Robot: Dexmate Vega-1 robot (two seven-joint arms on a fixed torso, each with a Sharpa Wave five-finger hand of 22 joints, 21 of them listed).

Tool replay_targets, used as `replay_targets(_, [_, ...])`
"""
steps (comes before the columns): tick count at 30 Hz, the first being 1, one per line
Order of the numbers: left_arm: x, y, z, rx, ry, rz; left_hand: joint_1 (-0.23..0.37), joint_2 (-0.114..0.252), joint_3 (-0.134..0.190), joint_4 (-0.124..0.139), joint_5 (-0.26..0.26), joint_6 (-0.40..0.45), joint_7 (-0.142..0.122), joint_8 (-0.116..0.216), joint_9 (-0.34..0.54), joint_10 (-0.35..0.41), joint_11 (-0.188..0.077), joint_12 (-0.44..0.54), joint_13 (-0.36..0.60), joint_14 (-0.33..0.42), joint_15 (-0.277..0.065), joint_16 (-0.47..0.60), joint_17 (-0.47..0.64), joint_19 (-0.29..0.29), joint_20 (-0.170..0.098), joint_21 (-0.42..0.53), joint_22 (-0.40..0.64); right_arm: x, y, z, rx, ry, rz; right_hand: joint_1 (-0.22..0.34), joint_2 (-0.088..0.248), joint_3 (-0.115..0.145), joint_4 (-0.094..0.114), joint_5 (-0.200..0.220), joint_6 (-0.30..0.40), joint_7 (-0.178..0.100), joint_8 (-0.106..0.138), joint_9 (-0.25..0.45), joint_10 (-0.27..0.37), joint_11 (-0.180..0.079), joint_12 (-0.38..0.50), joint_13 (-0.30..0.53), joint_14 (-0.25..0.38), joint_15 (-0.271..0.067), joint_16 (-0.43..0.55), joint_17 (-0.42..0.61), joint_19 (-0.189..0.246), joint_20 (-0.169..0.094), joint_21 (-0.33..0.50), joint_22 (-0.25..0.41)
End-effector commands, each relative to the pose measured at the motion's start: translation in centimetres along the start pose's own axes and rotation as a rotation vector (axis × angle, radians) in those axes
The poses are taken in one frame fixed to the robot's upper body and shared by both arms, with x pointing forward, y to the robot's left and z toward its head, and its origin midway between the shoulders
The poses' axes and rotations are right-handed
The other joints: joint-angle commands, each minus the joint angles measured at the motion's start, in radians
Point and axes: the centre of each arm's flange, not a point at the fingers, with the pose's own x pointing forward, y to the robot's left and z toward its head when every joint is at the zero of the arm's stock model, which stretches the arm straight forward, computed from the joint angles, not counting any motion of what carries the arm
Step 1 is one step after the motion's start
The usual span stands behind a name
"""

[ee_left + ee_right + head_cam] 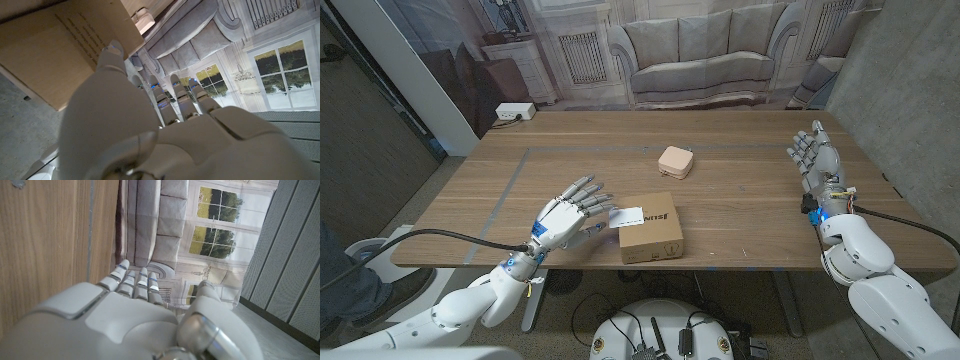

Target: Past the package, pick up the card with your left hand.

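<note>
small white rectangular card [626,216] lies on the flat brown cardboard package [649,227], at the left hand's [569,215] fingertips | left hand spread, holding nothing | right hand [817,159] upright, fingers apart, empty, far across wooden desk [740,190] | pale pink square case [676,161] beyond package

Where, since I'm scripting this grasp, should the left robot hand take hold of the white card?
Its left end: the white card lies flat on the cardboard box and seems to overhang its left edge. Come from the left, where the left robot hand is, pinching that end.
</note>
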Motion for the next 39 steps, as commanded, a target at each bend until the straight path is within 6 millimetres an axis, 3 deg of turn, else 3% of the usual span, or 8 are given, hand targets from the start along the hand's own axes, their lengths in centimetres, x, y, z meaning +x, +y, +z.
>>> replay_targets(1, [0.2,-1.0,0.7,-0.046,0.016,0.030,0.017,0.001,0.001,0.003,-0.009,0.021,0.003,0.010,0.004,0.017,-0.001,0.009,0.003,0.014,-0.151,0.004,0.002,0.010,0.000,0.002,0.002,0.3,0.1,0.4,-0.008,0.001,0.006,-0.004,-0.001,-0.002,-0.005,-0.001,0.010,0.003,0.002,0.005,0.011,0.001,0.002,0.001,0.012,0.001,0.002,0.005,0.009,0.001,0.000,0.002])
replay_targets(8, [0.4,-1.4,1.0,-0.071,0.031,0.063,0.053,0.009,0.002,0.006,-0.050,0.105,0.003,0.034,0.006,0.083,-0.001,0.011,0.002,0.060,-0.149,0.007,0.002,0.020,-0.002,0.000,0.001,0.4,0.0,0.4,-0.009,0.004,0.010,-0.005,-0.002,-0.003,-0.005,-0.002,0.010,0.004,0.002,0.005,0.012,0.003,0.002,0.001,0.012,0.001,0.002,0.005,0.010,0.001,-0.002,0.002])
replay_targets(34, [0.5,-2.8,2.3,-0.117,0.064,0.069,0.069,0.023,0.000,0.017,-0.082,0.178,0.003,0.053,0.007,0.154,-0.001,0.014,0.002,0.109,-0.147,0.011,0.004,0.030,-0.013,0.000,0.002,0.4,-0.6,0.4,-0.013,0.017,0.016,-0.009,-0.003,-0.006,-0.005,-0.001,0.009,0.004,0.002,0.005,0.013,-0.001,0.002,0.002,0.015,0.001,0.002,0.005,0.012,0.003,-0.009,0.002])
replay_targets(39, [0.5,-2.8,2.4,-0.121,0.067,0.068,0.077,0.027,-0.001,0.021,-0.100,0.231,0.004,0.068,0.006,0.198,-0.001,0.015,0.002,0.136,-0.148,0.011,0.004,0.038,-0.017,0.001,0.002,0.4,-0.6,0.3,-0.010,0.016,0.017,-0.009,-0.003,-0.006,-0.005,-0.001,0.010,0.003,0.002,0.005,0.013,0.000,0.001,0.002,0.015,0.001,0.002,0.005,0.013,0.004,-0.010,0.002])
